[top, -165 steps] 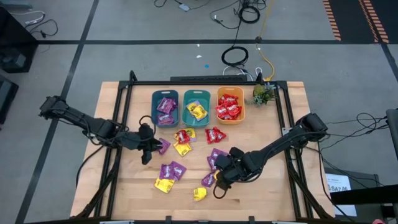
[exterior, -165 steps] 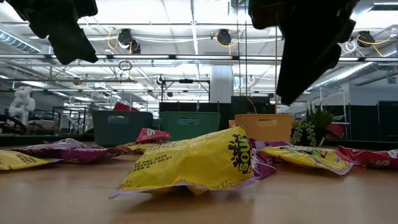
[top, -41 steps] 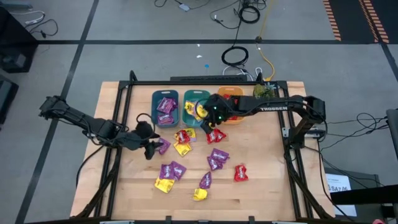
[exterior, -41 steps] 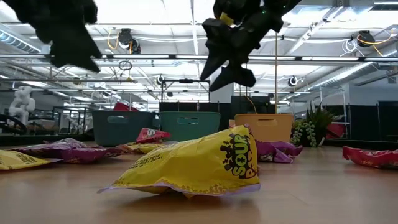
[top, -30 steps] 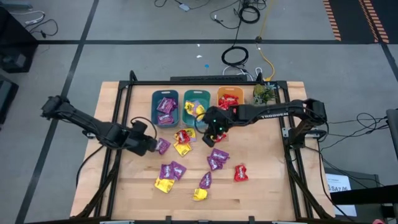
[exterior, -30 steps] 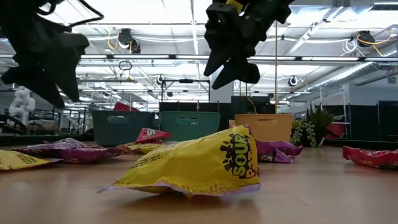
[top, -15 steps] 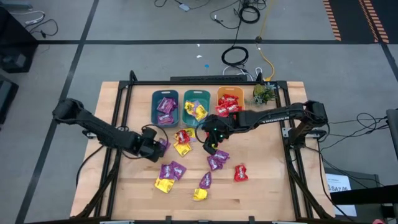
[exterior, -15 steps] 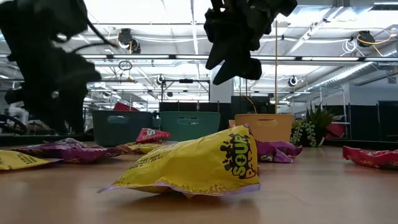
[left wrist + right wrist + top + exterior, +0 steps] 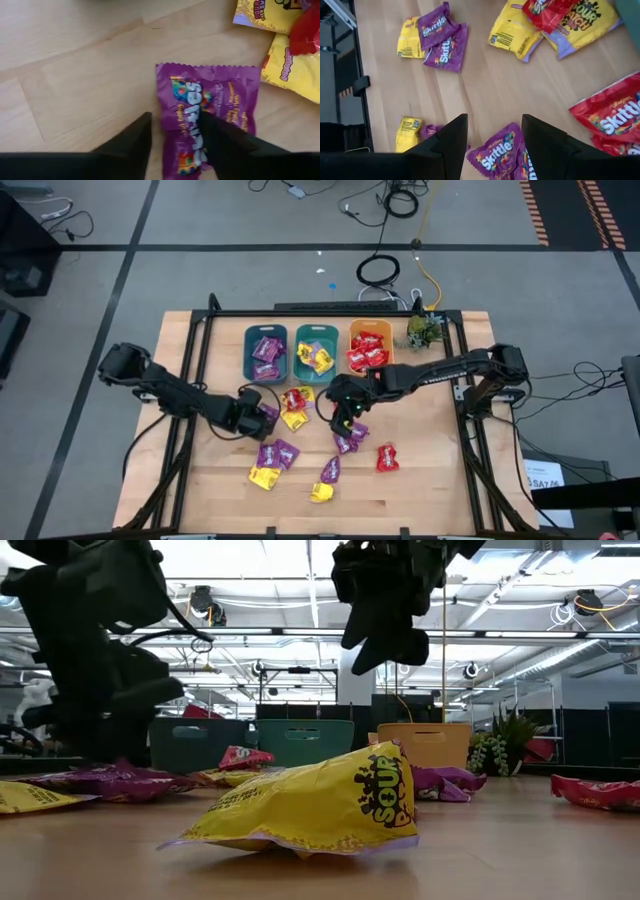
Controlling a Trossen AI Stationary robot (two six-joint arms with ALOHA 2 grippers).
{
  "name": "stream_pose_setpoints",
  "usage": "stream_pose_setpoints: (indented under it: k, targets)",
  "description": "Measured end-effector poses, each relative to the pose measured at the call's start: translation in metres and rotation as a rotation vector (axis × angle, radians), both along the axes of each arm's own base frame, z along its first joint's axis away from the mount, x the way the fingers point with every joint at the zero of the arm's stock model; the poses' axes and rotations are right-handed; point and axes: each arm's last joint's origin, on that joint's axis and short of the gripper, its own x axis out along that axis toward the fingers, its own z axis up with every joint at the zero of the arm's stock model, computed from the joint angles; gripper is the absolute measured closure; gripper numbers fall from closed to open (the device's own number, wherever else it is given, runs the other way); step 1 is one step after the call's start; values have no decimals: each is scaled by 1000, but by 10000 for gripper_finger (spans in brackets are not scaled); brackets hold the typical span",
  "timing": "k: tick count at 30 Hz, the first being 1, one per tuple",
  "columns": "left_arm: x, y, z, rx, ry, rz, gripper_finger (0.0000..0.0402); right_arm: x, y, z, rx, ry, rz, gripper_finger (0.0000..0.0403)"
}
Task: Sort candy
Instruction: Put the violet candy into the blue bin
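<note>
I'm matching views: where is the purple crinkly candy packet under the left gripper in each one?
High view: purple candy packet left of table centre, at the left gripper.
Low view: far left.
Left wrist view: centre.
Right wrist view: not in it.
Landmark: neighbouring yellow packet.

left tool (image 9: 256,413) set on a packet (image 9: 210,120) on the surface (image 9: 430,480) | right tool (image 9: 345,408) held above loose packets (image 9: 349,436) | bins (image 9: 318,352) placed beyond both tools
</note>
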Motion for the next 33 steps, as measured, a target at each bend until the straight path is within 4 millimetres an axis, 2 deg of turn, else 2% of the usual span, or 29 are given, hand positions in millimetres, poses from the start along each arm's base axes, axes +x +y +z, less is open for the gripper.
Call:
stream_pose_setpoints:
  k: [5, 6, 11, 21, 26, 33]
  targets:
    - [-1, 0, 4, -36, -17, -4, 362, -2, 8, -1, -53, 11, -12, 225]
    - [-1, 0, 5, -40, -20, -8, 377, -2, 10, -1, -60, 11, -11, 225]
    - [-3, -2, 24, -76, -11, -55, 385, -4, 18, -2, -62, 15, 11, 225]
    - [-3, 5, 110, 66, -190, -177, 389, -6, 29, -2, -98, 21, -70, 225]
    - [-12, 33, 143, 170, -202, -192, 389, -7, 34, -2, -113, 14, -135, 225]
    - [-20, 90, 154, 202, -145, -219, 390, -7, 43, -1, -85, -1, -257, 225]
